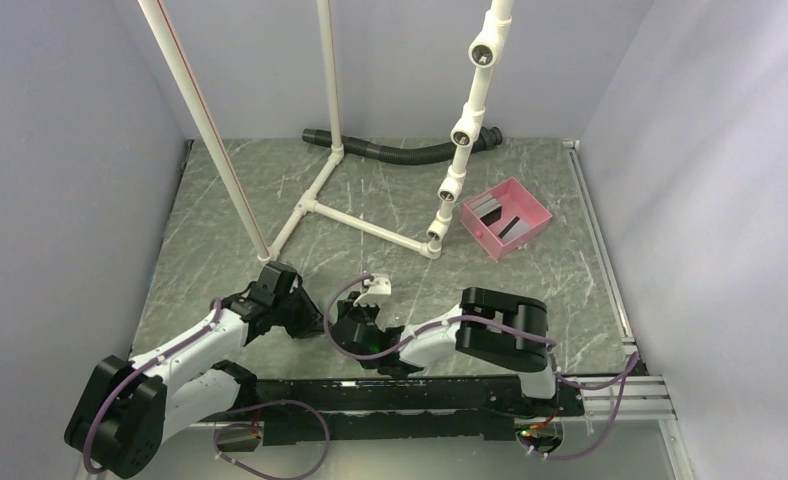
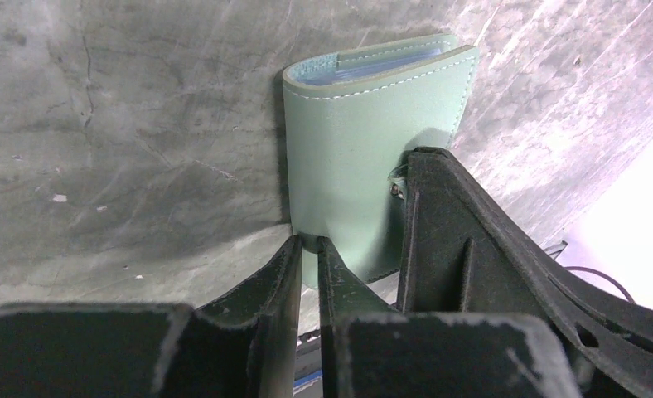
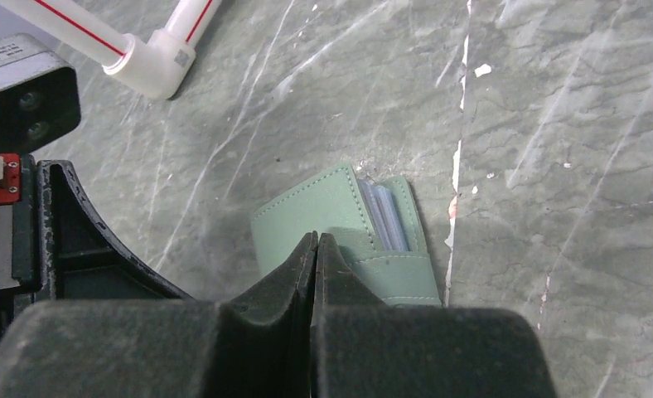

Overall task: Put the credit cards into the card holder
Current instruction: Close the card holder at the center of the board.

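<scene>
Left gripper [image 2: 310,247]: fingers nearly closed, pinching the near edge of the card holder [image 2: 348,157], which we log as sage-green, folded and white-stitched, with pale blue sleeves showing at its open side

Right gripper [image 3: 316,242]: fingers pressed together, tips at the holder's cover; we cannot tell whether they catch any of it

Holder position: on the grey marbled table [image 3: 555,166], near the front, between both arms

Credit cards [image 1: 485,210]: grey and black, we find them inside the pink tray [image 1: 525,236], far right, well apart from the holder
</scene>
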Action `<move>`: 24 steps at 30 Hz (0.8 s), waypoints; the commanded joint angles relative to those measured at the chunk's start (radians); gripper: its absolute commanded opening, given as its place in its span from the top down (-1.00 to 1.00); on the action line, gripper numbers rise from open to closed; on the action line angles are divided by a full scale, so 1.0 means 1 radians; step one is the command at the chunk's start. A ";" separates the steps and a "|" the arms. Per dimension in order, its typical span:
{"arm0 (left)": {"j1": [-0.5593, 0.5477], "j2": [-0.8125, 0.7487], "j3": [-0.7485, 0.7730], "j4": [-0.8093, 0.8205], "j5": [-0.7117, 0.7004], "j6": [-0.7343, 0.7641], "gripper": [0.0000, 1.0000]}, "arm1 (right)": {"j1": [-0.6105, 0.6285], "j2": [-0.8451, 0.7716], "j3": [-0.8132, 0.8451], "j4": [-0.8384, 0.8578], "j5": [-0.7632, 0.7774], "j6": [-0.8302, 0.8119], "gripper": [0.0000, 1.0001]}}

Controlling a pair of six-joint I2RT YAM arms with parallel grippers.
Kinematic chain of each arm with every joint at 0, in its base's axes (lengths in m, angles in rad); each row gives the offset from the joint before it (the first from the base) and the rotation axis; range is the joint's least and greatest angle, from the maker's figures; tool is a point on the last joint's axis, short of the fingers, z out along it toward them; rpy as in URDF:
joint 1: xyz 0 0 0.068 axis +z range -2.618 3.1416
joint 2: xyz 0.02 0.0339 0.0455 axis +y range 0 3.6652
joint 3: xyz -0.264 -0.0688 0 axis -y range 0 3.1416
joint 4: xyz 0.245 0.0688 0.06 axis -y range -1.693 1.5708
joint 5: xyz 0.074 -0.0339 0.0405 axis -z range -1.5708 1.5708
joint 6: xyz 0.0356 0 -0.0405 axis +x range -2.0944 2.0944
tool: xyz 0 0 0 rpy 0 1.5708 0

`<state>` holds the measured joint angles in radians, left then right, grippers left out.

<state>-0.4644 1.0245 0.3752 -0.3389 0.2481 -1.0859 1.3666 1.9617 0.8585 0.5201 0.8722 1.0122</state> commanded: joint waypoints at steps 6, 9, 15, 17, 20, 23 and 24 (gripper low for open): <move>0.001 -0.051 0.035 0.061 -0.099 -0.006 0.67 | 0.109 0.213 -0.037 -0.514 -0.272 -0.026 1.00; 0.001 -0.061 0.038 0.041 -0.105 -0.003 0.67 | 0.122 0.206 -0.061 -0.489 -0.267 -0.045 1.00; 0.000 -0.087 0.032 0.013 -0.117 0.006 0.66 | 0.156 0.273 -0.078 -0.445 -0.259 -0.082 1.00; 0.000 -0.096 0.025 0.014 -0.114 0.005 0.67 | 0.160 0.310 -0.073 -0.439 -0.266 -0.083 1.00; 0.000 -0.121 0.013 -0.008 -0.125 0.009 0.67 | 0.169 0.377 -0.041 -0.468 -0.262 -0.059 1.00; 0.000 -0.160 0.044 -0.086 -0.159 0.045 0.61 | 0.167 0.314 -0.055 -0.479 -0.250 -0.059 1.00; 0.001 -0.170 0.077 -0.134 -0.171 0.062 0.57 | 0.165 0.248 -0.069 -0.475 -0.251 -0.082 1.00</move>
<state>-0.4660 0.9012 0.3763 -0.3660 0.1356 -1.0767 1.4624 2.0819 0.9279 0.5297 1.1458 0.9611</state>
